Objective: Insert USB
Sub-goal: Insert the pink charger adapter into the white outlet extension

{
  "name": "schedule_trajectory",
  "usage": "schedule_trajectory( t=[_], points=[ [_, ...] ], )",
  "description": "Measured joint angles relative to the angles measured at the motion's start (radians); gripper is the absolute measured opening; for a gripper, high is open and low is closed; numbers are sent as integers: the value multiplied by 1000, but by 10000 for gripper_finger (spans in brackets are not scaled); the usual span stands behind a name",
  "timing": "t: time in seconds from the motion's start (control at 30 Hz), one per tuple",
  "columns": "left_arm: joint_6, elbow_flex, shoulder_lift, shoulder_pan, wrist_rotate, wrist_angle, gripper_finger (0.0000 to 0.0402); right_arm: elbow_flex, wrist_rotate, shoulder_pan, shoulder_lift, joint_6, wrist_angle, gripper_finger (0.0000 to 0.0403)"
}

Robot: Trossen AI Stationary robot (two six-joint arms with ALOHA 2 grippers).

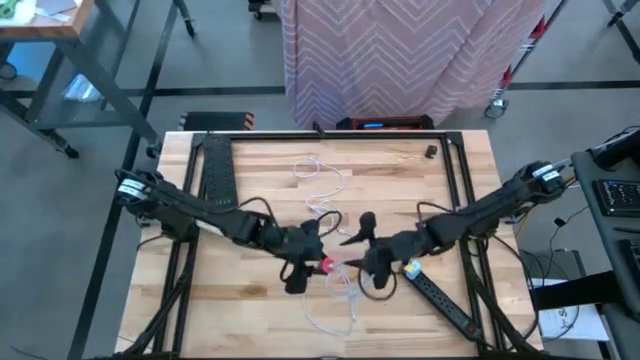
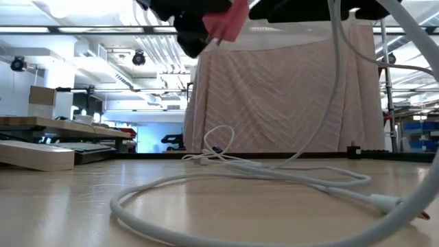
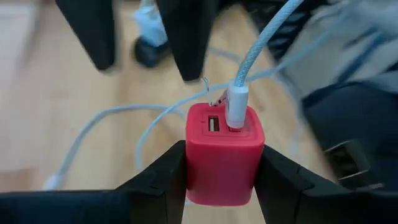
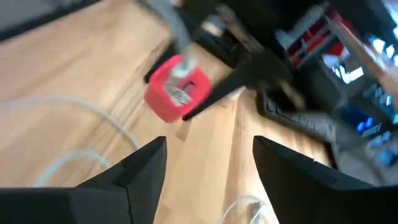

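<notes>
Near the front-middle of the wooden tabletop (image 1: 260, 180), both arms are meeting above a loose tangle of white cable (image 1: 322, 185). Left gripper (image 1: 318, 262) is pinching a red USB charger block (image 3: 224, 152) between its two dark fingers (image 3: 165, 180), one finger pressing each side of the block. Two ports are showing on the block's face; a white USB plug (image 3: 237, 106) is sitting in one of them, its braided pale cord rising away from it, while the neighbouring port is showing bare. Right gripper (image 1: 362, 232) is hovering just beside the block, its fingers (image 4: 140, 168) spread wide apart and holding nothing; from its wrist camera the red block is appearing beyond the gap between them, with the plug standing in it. Low view is showing the block lifted clear of the tabletop, cable hanging from it and looping across the wood. A black power strip (image 1: 447, 299) is lying near the right arm, toward the front right corner. A second long black strip (image 1: 218, 170) is lying along the left rear part of the tabletop. Pink zigzag-patterned cloth (image 1: 400, 50) is hanging behind the tabletop's far edge.
</notes>
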Motion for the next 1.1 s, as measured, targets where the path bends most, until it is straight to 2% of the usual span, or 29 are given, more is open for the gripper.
schedule_trajectory(
  t=[0.13,0.27,0.43,0.53,0.67,0.83,1.1],
  points=[
    [-49,-74,0,59,184,156,136,110,-2,4,41,-100,-130,240],
    [-92,-143,0,94,244,259,138,219,-10,3,93,-203,-258,242],
    [-120,-226,0,107,251,412,136,316,-152,-23,182,-241,-358,251],
    [-141,-240,0,107,251,432,137,347,-138,-24,225,-290,-362,259],
    [-164,-244,11,100,241,444,137,371,-205,-29,248,-353,-357,272],
    [-171,-243,12,90,239,438,137,380,-222,-41,277,-370,-355,284],
    [-150,-241,11,54,236,455,138,378,-204,-64,295,-372,-355,256]
  ],
)
